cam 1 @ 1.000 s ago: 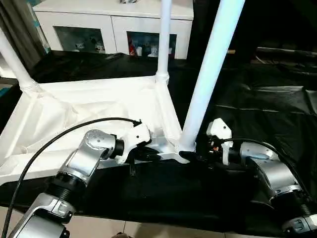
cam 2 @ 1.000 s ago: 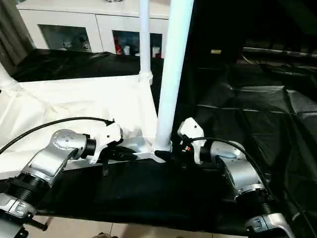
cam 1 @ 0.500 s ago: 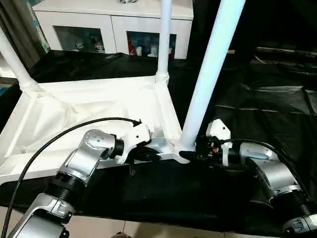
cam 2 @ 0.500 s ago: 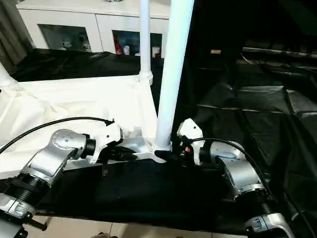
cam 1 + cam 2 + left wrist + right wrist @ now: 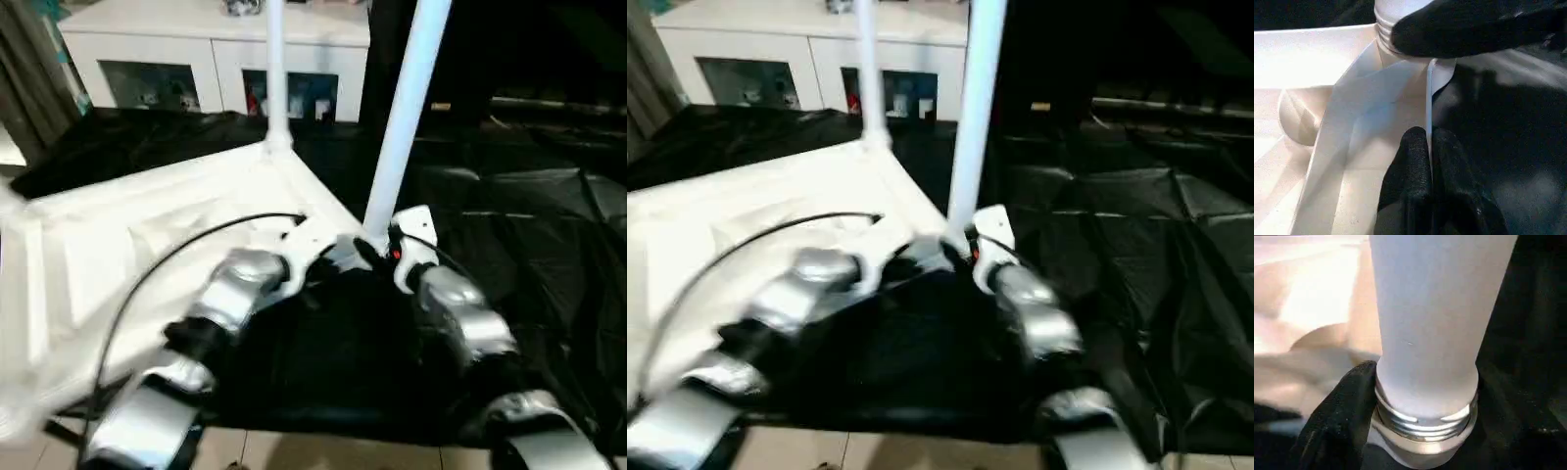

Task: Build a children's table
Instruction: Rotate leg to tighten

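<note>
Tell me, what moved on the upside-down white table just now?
Both silver arms swung forward and seem to have pushed the near corner of the white plastic square tabletop away from the robot, turning it on the black cloth. Unchanged: the left gripper still pinches the tabletop's rim, the right gripper stays at the base of the nearest long white tubular leg.

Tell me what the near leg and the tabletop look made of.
Near leg: likely plastic; matte white tube with moulded thread rings at its base. Tabletop: apparently moulded plastic, smooth with a slight sheen; thin upright ribs and a rounded corner socket suggest it.
</note>
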Tool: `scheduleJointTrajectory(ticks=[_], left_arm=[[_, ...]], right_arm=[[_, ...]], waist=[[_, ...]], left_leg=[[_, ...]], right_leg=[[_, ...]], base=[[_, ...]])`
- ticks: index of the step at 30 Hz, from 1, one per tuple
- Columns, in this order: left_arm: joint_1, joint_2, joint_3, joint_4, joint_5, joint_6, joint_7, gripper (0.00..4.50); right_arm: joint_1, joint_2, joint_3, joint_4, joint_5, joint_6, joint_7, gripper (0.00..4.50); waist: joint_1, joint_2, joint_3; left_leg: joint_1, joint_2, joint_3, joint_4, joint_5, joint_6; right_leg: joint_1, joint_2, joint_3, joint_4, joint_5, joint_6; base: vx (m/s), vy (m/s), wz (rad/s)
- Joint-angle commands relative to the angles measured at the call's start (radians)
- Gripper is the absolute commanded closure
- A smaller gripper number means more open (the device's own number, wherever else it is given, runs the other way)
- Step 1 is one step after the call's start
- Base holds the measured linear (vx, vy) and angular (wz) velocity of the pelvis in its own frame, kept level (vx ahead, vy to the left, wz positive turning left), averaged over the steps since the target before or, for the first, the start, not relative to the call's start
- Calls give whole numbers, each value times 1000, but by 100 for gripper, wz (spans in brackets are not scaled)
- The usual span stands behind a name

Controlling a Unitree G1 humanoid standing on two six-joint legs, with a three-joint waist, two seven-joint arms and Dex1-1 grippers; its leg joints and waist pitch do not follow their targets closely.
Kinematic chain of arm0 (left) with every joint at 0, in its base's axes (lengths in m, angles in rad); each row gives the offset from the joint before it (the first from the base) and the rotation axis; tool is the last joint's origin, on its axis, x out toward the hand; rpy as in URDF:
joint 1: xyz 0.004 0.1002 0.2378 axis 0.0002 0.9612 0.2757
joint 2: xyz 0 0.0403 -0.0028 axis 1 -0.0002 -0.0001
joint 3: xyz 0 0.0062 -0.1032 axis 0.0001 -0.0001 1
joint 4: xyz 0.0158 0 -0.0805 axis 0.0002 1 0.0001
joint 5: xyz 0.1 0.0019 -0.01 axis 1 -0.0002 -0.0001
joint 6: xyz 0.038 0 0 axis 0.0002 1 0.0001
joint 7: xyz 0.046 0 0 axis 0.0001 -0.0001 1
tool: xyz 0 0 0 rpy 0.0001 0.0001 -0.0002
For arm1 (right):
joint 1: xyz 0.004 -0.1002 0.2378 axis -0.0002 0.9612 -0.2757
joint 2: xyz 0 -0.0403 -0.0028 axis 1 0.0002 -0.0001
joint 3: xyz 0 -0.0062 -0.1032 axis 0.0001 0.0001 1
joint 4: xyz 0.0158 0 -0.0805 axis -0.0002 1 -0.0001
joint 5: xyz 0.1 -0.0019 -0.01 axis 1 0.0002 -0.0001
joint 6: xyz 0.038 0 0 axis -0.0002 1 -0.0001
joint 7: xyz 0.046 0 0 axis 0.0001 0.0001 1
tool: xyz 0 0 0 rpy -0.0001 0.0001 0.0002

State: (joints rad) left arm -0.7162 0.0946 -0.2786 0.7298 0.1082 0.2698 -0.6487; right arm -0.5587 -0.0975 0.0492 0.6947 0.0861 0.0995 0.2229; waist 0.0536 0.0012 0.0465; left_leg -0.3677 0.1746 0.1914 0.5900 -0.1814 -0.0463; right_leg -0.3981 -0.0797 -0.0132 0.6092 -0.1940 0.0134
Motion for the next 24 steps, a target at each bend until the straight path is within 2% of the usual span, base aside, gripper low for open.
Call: scheduleJointTrajectory(ticks=[1,4,5,9,11,14,18,21,22,24], left_arm=[[12,-12,34,52,-10,-13,63,450],[10,-12,30,61,-3,-21,60,450],[10,-5,23,69,4,-36,51,450],[22,21,10,59,6,-63,4,450],[29,41,-1,52,4,-88,-41,450],[44,72,-13,30,4,-112,-91,450],[90,137,-40,-52,-34,-166,-270,450],[135,206,-74,-155,-75,-165,-444,450],[156,237,-87,-213,-101,-137,-518,450],[166,247,-90,-241,-119,-119,-552,450]], right_arm=[[18,4,15,68,-47,17,-41,176],[13,16,2,77,-32,-12,-34,176],[13,22,-21,75,-7,-35,-26,120],[19,2,-36,43,21,-73,30,89],[22,-21,-40,13,42,-78,105,70],[39,-74,-9,-42,54,-64,241,56],[84,-187,39,-140,71,-43,467,56],[142,-290,85,-247,106,-11,666,56],[169,-333,104,-297,121,17,738,56],[181,-351,112,-316,122,27,769,56]], waist=[[4,-16,-54],[8,-16,-56],[9,-15,-55],[9,-14,-52],[7,-16,-53],[9,-18,-54],[12,-18,-55],[19,-15,-58],[22,-13,-59],[27,-12,-57]], left_leg=[[8,40,-23,-80,-286,1],[7,39,-20,-77,-264,17],[6,39,-19,-78,-262,23],[6,41,-21,-81,-289,27],[2,41,-23,-82,-289,25],[2,43,-22,-80,-278,42],[0,45,-20,-77,-237,64],[1,49,-16,-71,-190,89],[2,51,-16,-71,-177,98],[4,54,-14,-70,-166,102]], right_leg=[[27,-55,26,-92,-311,-173],[29,-54,26,-88,-262,-184],[30,-54,26,-88,-255,-188],[29,-56,24,-93,-307,-180],[33,-55,23,-91,-307,-176],[34,-56,24,-91,-285,-181],[38,-55,24,-84,-223,-203],[40,-54,26,-72,-113,-240],[41,-54,24,-67,-79,-256],[38,-52,23,-64,-57,-270]], base=[[0,0,0],[0,0,0],[0,0,0],[0,0,0],[0,0,0],[0,0,0],[0,0,0],[0,0,0],[0,0,0],[0,0,0]])
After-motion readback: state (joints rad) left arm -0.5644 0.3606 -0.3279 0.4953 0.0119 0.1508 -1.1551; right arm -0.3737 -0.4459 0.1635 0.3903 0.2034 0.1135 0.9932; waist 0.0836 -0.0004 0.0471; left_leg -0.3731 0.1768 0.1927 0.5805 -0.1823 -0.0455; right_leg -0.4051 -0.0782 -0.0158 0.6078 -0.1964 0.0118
